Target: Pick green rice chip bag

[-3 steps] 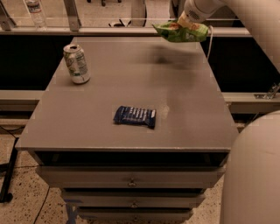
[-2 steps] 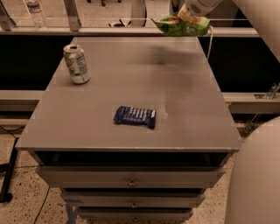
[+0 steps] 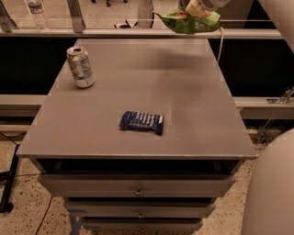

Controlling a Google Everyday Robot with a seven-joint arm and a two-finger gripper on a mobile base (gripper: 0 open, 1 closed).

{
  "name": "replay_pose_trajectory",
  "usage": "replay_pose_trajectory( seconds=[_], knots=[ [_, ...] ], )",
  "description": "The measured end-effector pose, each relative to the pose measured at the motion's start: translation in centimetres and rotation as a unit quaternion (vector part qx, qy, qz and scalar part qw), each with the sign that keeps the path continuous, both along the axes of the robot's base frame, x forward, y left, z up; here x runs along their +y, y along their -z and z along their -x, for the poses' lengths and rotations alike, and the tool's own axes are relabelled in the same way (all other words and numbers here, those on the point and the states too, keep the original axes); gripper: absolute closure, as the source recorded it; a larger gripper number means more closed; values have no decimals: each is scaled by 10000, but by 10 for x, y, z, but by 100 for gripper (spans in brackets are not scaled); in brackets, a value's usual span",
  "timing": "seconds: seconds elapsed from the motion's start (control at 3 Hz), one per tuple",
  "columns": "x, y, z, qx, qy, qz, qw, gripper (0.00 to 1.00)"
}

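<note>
The green rice chip bag is a crinkly light-green pouch hanging in the air above the far right part of the grey table. My gripper is at the top edge of the view, shut on the bag's upper side, holding it clear of the tabletop. A faint shadow of the bag lies on the table below it. Most of the gripper is cut off by the top of the view.
A green-and-white drink can stands upright at the table's far left. A small dark blue wrapped bar lies flat near the middle front. Drawers are below the tabletop. My white arm and body fill the right edge.
The gripper has lifted the bag higher and slightly toward the back; bag and gripper now sit nearer the top edge. The can and bar have not moved.
</note>
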State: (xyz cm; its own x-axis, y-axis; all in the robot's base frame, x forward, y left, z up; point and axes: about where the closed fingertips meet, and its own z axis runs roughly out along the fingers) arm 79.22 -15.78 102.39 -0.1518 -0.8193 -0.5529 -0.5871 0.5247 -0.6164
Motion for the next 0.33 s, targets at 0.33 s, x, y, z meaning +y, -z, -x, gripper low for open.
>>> replay_pose_trajectory(
  seconds=[0.33],
  knots=[
    [2,-1,1,20,-71,-37,10000,100]
  ],
)
